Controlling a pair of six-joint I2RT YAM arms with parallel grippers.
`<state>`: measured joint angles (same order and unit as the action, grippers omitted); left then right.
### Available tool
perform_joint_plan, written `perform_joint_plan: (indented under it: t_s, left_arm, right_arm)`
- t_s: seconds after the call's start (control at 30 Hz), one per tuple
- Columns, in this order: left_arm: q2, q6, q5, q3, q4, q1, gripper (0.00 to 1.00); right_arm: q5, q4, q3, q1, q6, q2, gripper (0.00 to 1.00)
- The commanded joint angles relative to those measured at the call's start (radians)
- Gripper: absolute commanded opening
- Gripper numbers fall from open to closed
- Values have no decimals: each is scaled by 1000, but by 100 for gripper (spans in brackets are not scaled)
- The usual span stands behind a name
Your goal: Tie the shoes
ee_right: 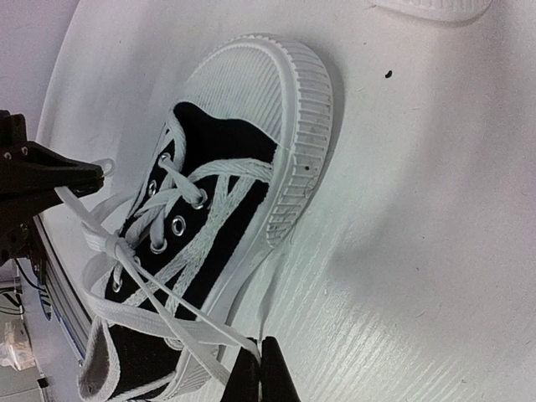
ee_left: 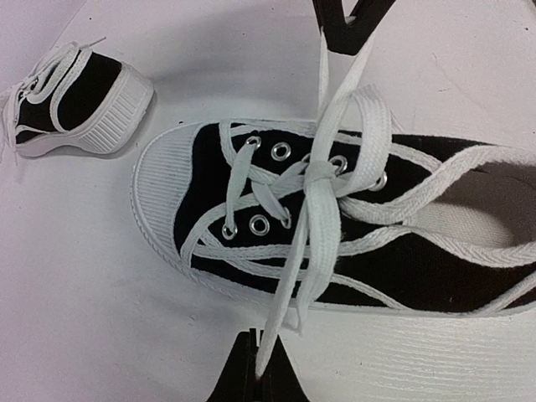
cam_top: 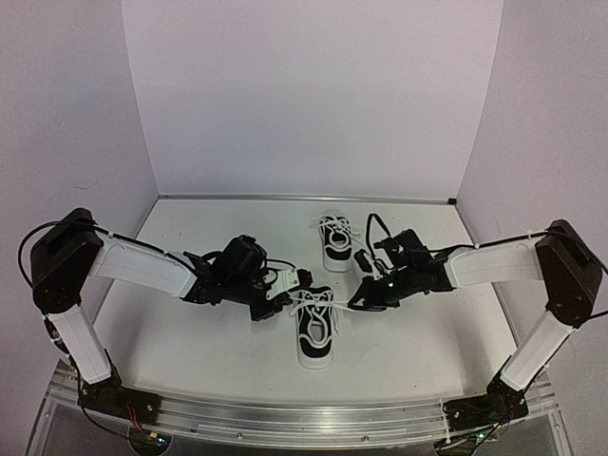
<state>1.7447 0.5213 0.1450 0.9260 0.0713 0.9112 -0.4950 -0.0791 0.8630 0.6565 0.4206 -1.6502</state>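
The near shoe (cam_top: 315, 330) lies on the white worktop (cam_top: 190, 332), between the two grippers. Its white laces (ee_left: 322, 188) cross over the eyelets, and one strand runs out to each side. The left gripper (ee_left: 255, 377) is closed, pinching one strand of the laces just beside the sole. The right gripper (ee_right: 260, 373) is also closed, and a thin strand is caught between its fingers. The far shoe (cam_top: 334, 239) lies apart from them, closer to the back wall (cam_top: 313, 95).
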Motion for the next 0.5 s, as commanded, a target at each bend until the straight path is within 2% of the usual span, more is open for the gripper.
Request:
perform_joint_plan:
  t_s: [0.0,0.27,0.47]
  left_arm:
    - [-49,-31,-112,-30,-65,-40,0]
    - [-42,-40,-117,-42,-65,-49,0]
    - [-8,-52,-84,-15,-92,-49,0]
  right_arm:
    - [129,-91,-41,-46,-1,17,0]
    - [138,-83,-67,-52,-19,-21,0]
    - [45,-29,-65,-50,-10,-38,0]
